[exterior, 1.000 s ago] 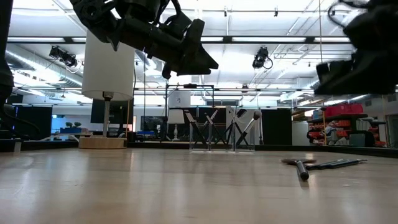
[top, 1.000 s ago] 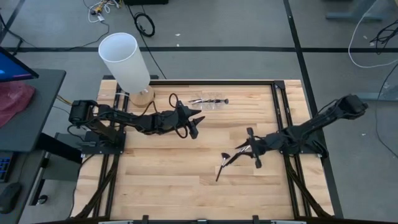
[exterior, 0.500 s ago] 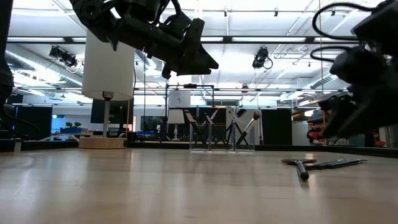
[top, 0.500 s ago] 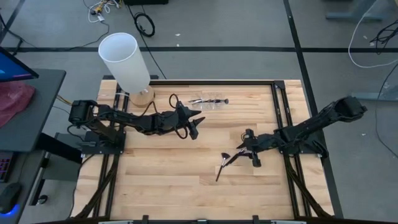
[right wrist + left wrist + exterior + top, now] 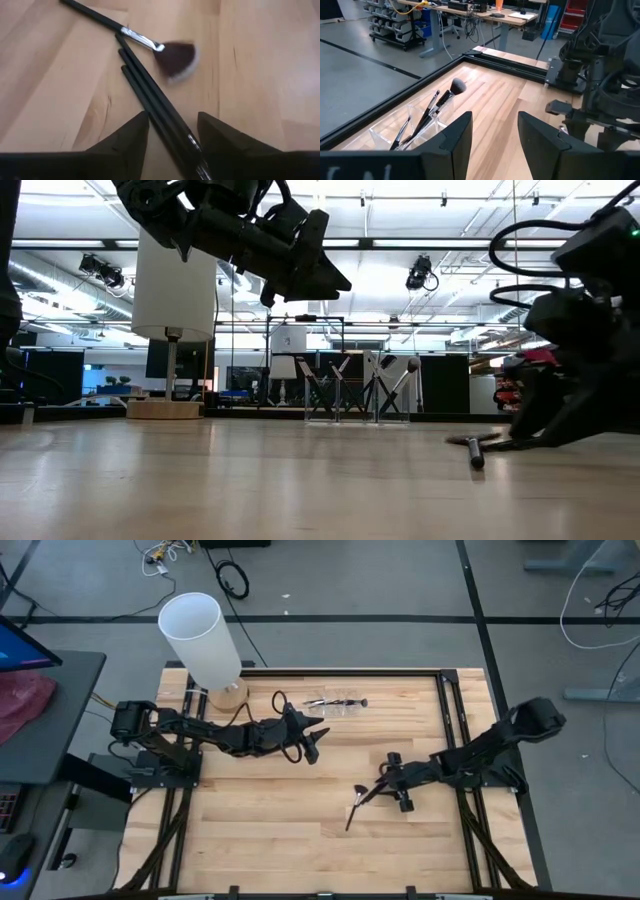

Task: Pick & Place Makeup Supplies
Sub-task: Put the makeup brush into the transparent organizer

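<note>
Showing a task partly done: some brushes [image 5: 427,117] already stand in the clear holder [image 5: 395,135] ahead of the raised, released left claw [image 5: 312,745]. Loose brushes [image 5: 150,100] lie directly beneath the released right claw [image 5: 398,790], whose fingers straddle the handles without grasping. Bare table [image 5: 250,830] lies beneath the left claw, its edges well apart.

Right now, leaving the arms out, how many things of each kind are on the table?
Loose makeup brushes: 4 visible
Brushes in the holder: at least 3, overlapping
Clear holder: 1
White lamp: 1
Total: at least 9
</note>
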You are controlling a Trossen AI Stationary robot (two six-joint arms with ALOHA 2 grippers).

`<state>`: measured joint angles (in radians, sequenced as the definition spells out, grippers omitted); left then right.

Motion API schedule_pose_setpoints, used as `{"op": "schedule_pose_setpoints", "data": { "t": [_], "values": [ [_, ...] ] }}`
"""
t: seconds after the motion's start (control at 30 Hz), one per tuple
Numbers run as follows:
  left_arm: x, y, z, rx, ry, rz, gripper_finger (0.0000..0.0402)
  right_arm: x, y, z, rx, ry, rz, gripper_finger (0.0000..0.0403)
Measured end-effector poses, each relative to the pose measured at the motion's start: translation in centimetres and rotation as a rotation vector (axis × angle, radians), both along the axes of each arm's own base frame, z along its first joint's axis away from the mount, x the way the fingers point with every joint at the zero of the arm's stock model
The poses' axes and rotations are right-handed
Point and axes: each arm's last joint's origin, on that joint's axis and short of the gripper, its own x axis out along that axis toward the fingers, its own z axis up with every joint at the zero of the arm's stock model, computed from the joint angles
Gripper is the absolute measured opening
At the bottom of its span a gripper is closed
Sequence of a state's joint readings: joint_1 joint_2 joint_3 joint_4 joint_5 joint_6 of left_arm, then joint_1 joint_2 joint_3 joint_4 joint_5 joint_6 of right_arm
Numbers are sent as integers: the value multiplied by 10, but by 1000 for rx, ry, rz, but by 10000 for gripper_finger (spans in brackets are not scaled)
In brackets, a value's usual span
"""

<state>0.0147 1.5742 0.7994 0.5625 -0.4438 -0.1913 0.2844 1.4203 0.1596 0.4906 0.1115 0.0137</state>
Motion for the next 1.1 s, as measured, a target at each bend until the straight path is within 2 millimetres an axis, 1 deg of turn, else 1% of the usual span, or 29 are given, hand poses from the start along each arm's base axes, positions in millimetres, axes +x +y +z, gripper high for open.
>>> {"op": "schedule_pose_setpoints", "data": {
  "t": [0.07,0.13,0.33,0.43,0.53,0.6,0.7,0.8,0.9,0.97,1.0,1.1],
  "values": [
    [0,0,0,0,0,0,163,2,0,-2,-18,-8,21,166],
    [0,0,0,0,0,0,163,3,-1,-4,-14,4,24,146],
    [-1,0,-2,-6,19,1,163,6,-9,-7,44,15,18,49],
    [-2,-1,-7,-19,74,-22,161,7,-12,-5,67,-12,23,16],
    [-3,-1,-12,-31,125,-53,158,9,-14,-4,79,-27,18,13],
    [-4,-2,-15,-48,162,-97,156,10,-16,-4,88,-28,9,23],
    [0,-6,-24,-103,189,-259,152,13,-17,-2,92,-41,-2,32],
    [8,-10,-40,-143,201,-383,147,19,-17,2,79,-59,-5,28],
    [16,-13,-59,-148,201,-401,143,25,-17,5,47,-69,-17,21],
    [23,-12,-67,-149,199,-397,142,29,-17,6,44,-73,-19,20],
    [26,-11,-69,-155,202,-394,140,31,-18,6,49,-71,-18,21],
    [40,-11,-64,-161,170,-393,135,34,-19,1,62,-52,-26,22]
  ]
}}
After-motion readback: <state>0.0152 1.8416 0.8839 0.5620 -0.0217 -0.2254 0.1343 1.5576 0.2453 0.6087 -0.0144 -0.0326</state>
